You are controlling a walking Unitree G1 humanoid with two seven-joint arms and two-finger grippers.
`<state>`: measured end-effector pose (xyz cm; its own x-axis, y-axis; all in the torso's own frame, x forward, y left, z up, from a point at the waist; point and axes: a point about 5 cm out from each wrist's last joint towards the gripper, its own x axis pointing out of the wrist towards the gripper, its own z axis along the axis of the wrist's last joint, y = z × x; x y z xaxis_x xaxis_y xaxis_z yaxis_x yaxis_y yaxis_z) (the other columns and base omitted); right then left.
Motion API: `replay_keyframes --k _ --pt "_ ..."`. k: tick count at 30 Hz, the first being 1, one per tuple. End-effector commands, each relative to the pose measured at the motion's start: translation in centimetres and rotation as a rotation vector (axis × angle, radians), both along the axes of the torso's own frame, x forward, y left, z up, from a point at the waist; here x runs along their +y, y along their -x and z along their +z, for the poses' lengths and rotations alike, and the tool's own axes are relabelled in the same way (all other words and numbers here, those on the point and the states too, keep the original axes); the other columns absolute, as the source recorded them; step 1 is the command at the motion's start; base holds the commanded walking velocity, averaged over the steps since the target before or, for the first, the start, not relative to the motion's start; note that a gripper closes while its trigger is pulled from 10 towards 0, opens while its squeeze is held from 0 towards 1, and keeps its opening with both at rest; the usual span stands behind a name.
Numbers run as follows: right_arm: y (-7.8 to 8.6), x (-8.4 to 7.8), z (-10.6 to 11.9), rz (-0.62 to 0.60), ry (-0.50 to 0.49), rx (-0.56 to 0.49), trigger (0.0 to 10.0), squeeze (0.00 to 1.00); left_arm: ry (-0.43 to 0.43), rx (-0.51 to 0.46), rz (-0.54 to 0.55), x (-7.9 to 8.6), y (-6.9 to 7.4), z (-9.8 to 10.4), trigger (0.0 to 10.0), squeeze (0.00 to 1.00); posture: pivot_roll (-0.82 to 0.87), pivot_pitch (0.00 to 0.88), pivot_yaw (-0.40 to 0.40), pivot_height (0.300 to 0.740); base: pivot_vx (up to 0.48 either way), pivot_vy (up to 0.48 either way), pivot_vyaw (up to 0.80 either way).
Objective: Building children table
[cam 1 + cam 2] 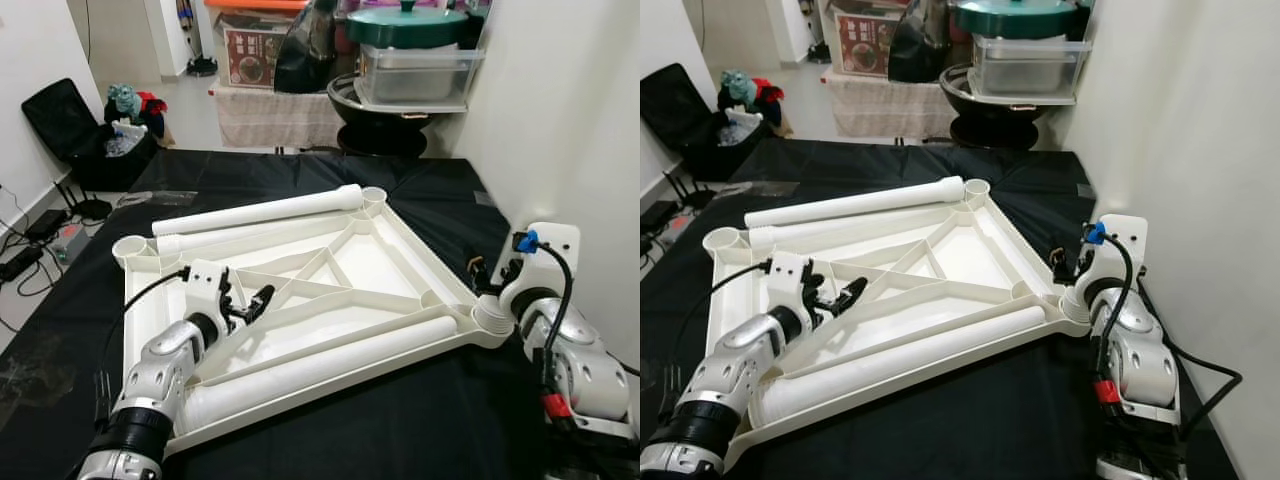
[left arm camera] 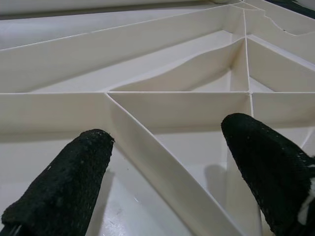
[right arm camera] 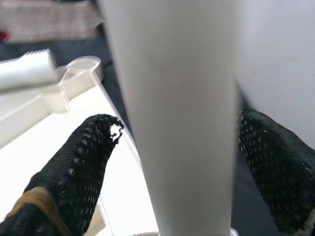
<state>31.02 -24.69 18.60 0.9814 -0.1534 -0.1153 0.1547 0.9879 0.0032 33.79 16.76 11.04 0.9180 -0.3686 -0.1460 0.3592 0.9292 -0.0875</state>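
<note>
Right gripper straddles one of three legs.

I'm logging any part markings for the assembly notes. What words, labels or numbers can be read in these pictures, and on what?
None can be read.
Brown box on the shelf at the back: it bears print and a picture, too small and blurred to read.
White table top and loose white legs: no marking shows on them.
Left gripper and right gripper: no lettering shows.
</note>
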Motion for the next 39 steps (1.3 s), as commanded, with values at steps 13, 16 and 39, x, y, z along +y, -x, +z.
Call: replay_keyframes --k 13,16,39 --pt "0.6 0.9 -4.1 0.170 -0.033 0.148 0.0 0.00 -0.020 0.028 0.024 0.7 0.5 -1.0 10.0 0.00 0.05 0.000 -0.079 0.740 0.000 0.000 0.00" --pt "1.4 2.3 -5.6 0.295 -0.004 0.207 0.0 0.00 -0.026 0.026 0.028 1.0 0.4 -0.9 10.0 0.00 0.04 0.000 -0.073 0.740 0.000 0.000 0.00" --pt "0.9 4.4 -3.1 0.415 -0.020 -0.012 10.0 1.00 -0.069 0.016 0.007 1.1 0.5 -0.7 10.0 0.00 0.05 0.000 -0.058 0.740 0.000 0.000 0.00"
